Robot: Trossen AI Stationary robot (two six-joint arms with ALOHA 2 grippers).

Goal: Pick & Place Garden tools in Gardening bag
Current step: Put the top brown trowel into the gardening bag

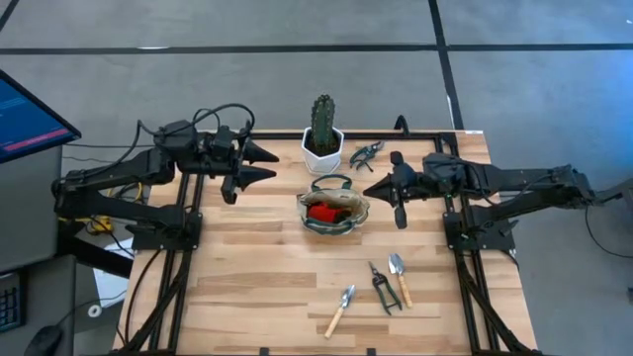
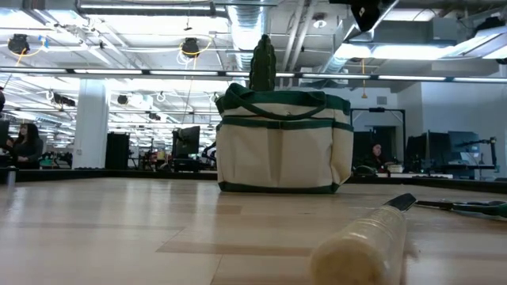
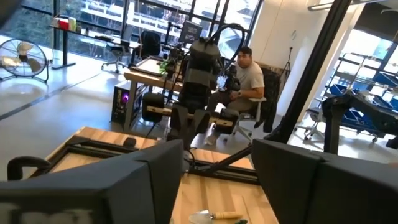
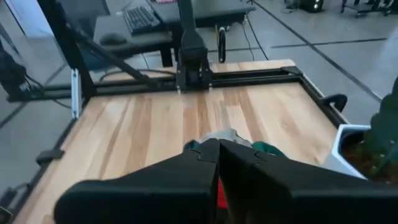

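- High view: cream gardening bag [image 1: 333,206] mid-table, red pruner piece [image 1: 321,211] inside it; three tools, two trowels [image 1: 341,309] and shears [image 1: 384,288], lie near the front edge, dark pruners [image 1: 366,152] beside the cactus pot [image 1: 322,148].
- Left gripper [image 1: 265,163] raised beside the bag, jaws part open, holding nothing.
- Right gripper [image 1: 369,190] just beside the bag, fingers pressed together, empty.
- Step, my read: between picks. Next calls for reaching a loose tool.
- Surface: light wood plank table [image 1: 257,267]. Room: open lab, seated person [image 3: 245,81] in left wrist view.
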